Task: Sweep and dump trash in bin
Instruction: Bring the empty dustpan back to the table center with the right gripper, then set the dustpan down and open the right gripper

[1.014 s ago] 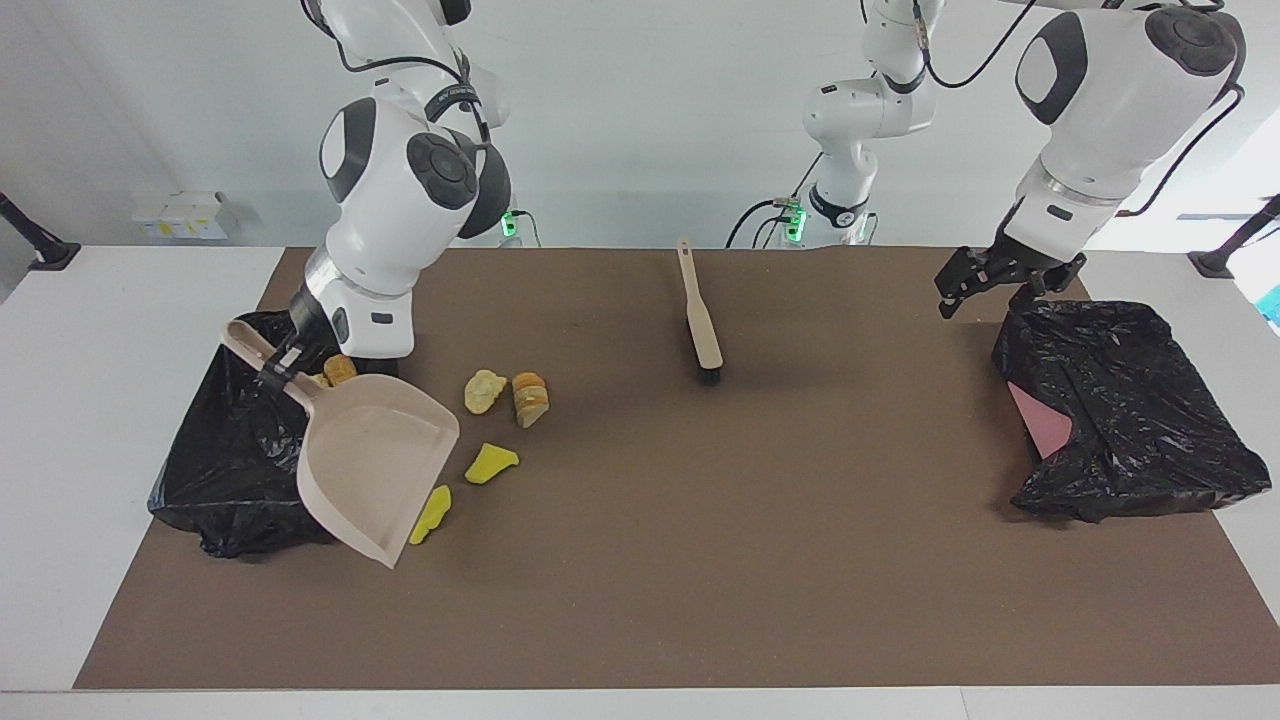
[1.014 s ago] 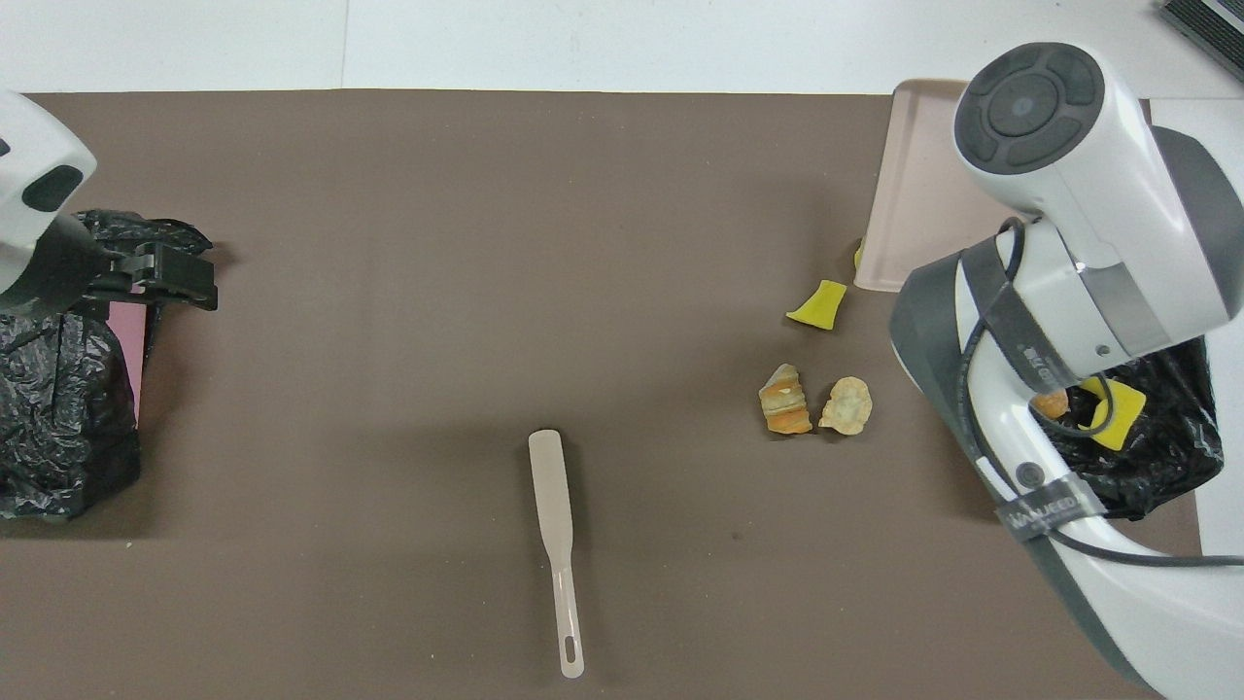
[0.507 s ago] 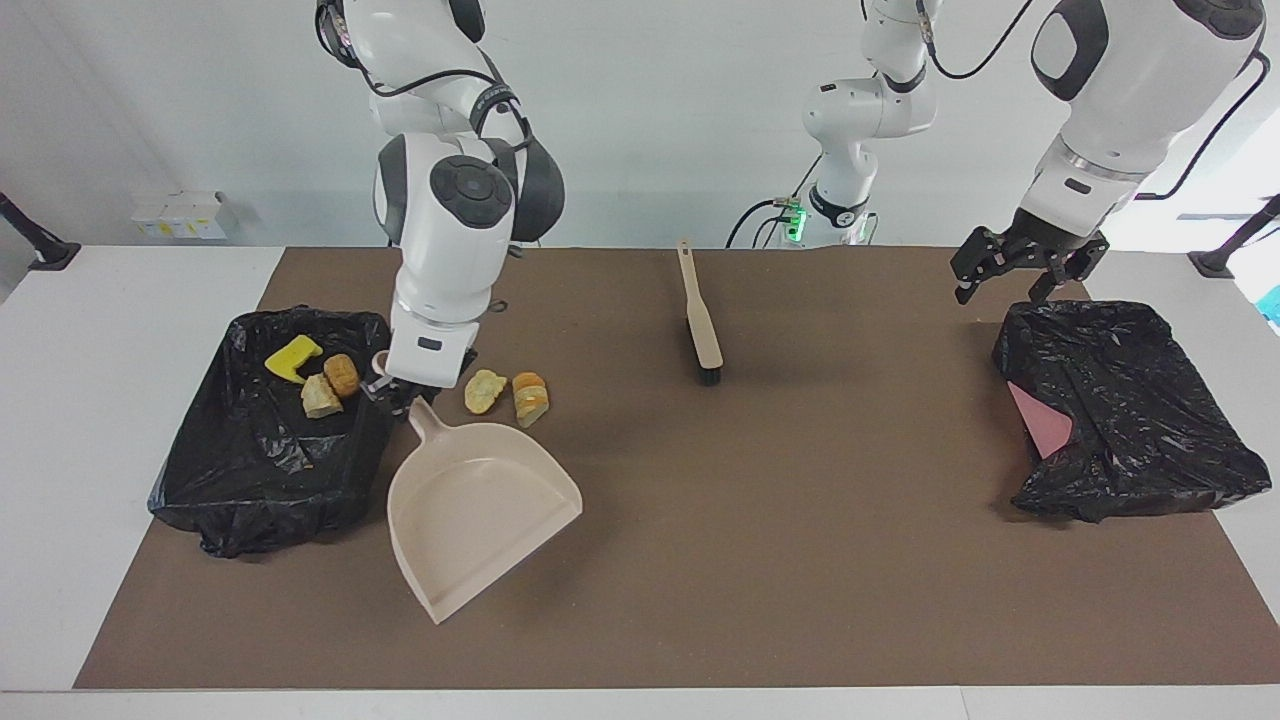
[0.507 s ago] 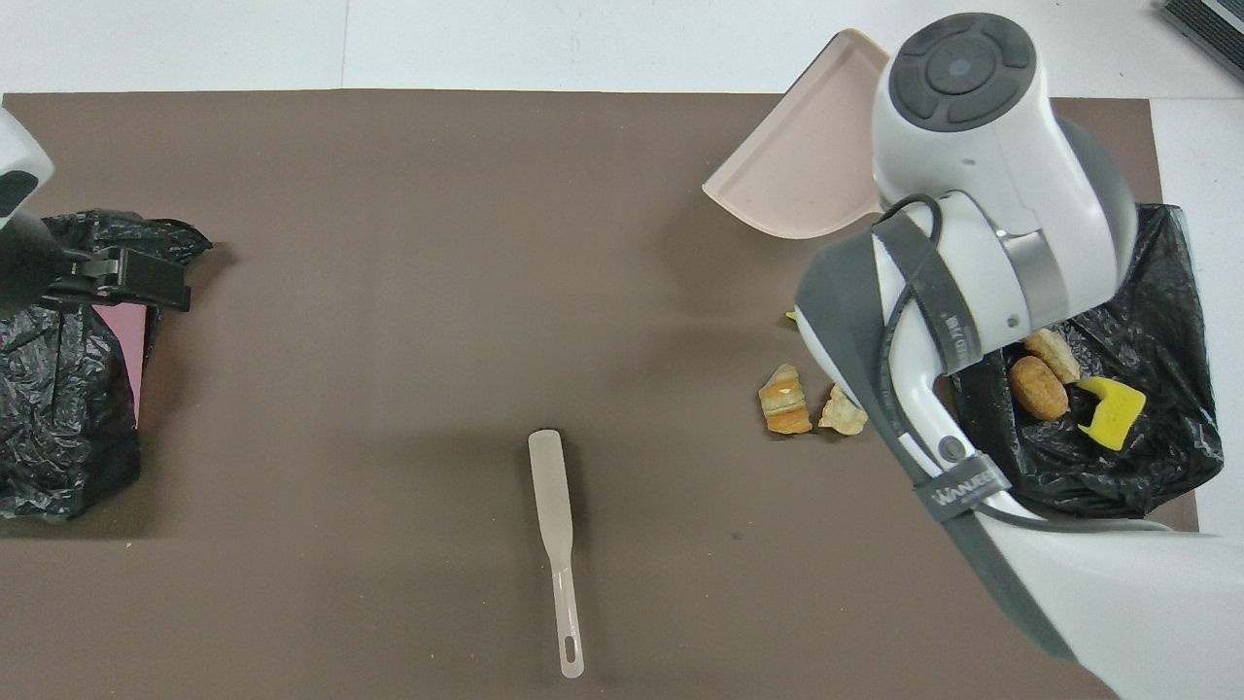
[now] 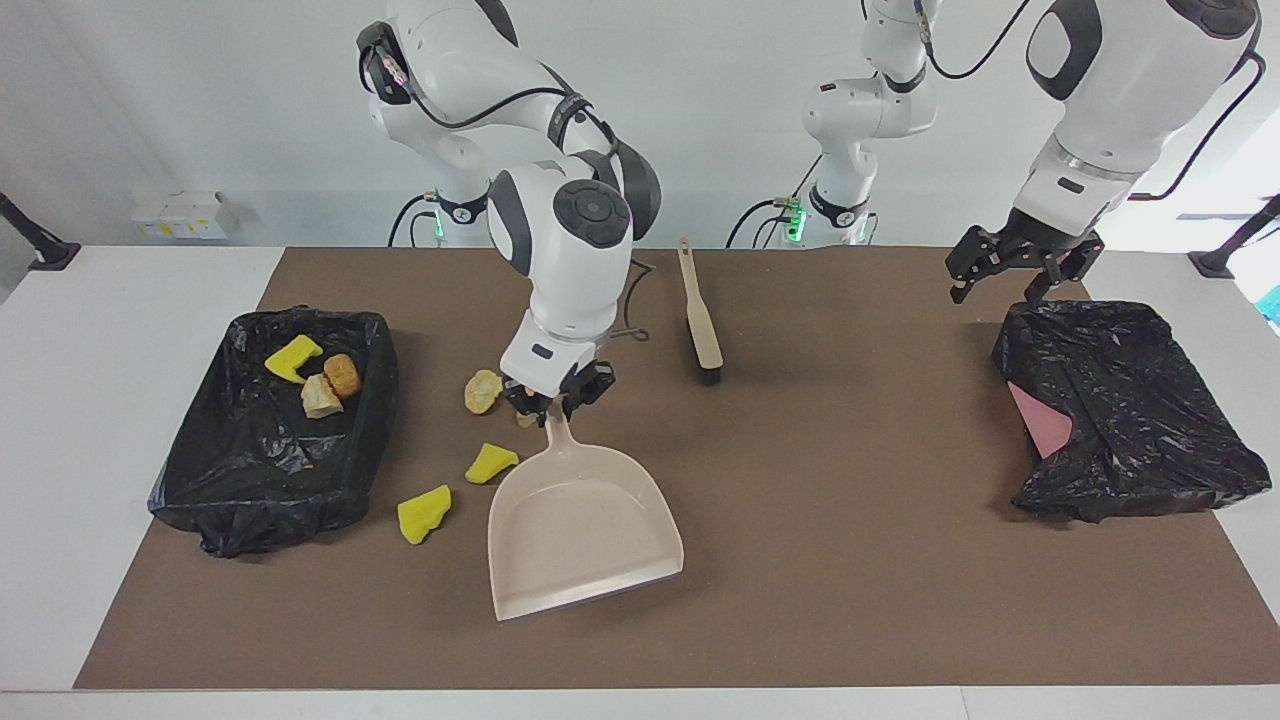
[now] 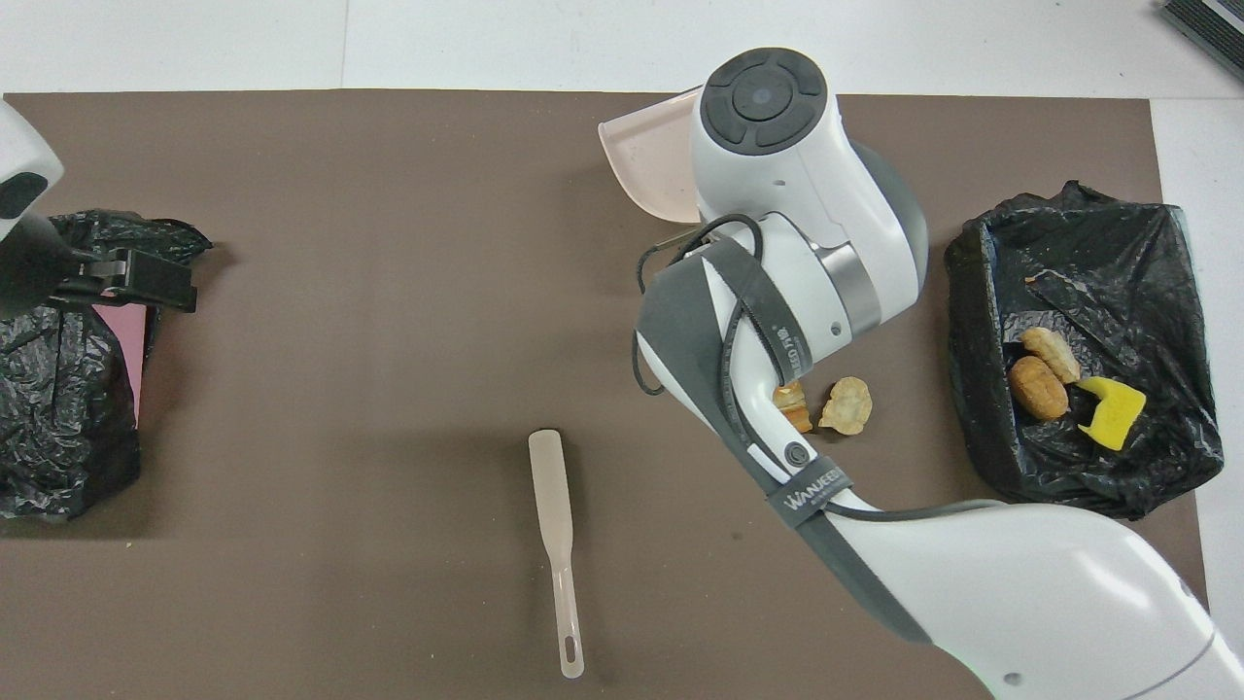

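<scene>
**Desk:** Caption, please. What do we see?

**Photographer:** We see the right gripper (image 5: 553, 403) with its jaws clamped on the handle of the beige dustpan (image 5: 580, 530), now over the middle of the brown mat (image 5: 800, 600). A second ago we had the pan tipped over the lined bin (image 5: 200, 490) at the right arm's end of the counter; now it hangs empty, away from that bin.

**Desk:** So the dump is done?

**Photographer:** One load, we judge. Three pieces lie in the bin: a yellow sponge chunk (image 5: 292, 358), a tan lump (image 5: 320, 397) and an orange-brown bread lump (image 5: 342, 374).

**Desk:** And the rest of the trash?

**Photographer:** On the mat, between bin and pan: two yellow chunks (image 5: 424, 513), a pale crumbly lump (image 5: 483, 390), and a striped bread piece (image 6: 792, 406) half hidden under the arm.

**Desk:** The other arm?

**Photographer:** The left gripper (image 5: 1012, 268) waits, jaws spread and empty, over the edge of the second lined bin (image 5: 1130, 420). The brush (image 5: 700, 325) lies untouched nearer the robots. We expect another sweep is needed.
</scene>
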Action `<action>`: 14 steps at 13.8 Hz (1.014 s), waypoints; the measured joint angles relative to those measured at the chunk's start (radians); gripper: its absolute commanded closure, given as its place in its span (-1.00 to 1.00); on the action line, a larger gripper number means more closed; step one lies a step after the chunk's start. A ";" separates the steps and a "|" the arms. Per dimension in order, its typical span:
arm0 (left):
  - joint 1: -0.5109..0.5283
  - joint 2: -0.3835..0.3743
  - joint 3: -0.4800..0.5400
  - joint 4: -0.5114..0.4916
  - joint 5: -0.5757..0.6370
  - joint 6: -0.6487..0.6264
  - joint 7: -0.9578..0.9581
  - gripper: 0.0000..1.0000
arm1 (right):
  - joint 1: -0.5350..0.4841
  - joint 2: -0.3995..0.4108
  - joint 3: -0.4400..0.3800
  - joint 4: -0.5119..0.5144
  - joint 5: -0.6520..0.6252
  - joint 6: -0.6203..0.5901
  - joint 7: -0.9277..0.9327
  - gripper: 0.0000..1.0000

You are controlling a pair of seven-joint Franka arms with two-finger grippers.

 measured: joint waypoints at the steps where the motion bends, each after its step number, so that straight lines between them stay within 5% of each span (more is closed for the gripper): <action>1: 0.000 0.000 0.001 0.000 0.000 0.000 0.000 -1.00 | 0.024 0.027 0.000 0.021 0.031 0.007 0.070 1.00; 11: 0.003 0.000 0.011 0.000 0.000 0.000 0.001 -1.00 | 0.186 0.147 0.000 0.063 0.156 0.136 0.340 0.98; 14: 0.004 0.000 0.011 0.000 0.000 0.000 0.001 -1.00 | 0.186 0.168 -0.002 0.063 0.162 0.144 0.340 0.33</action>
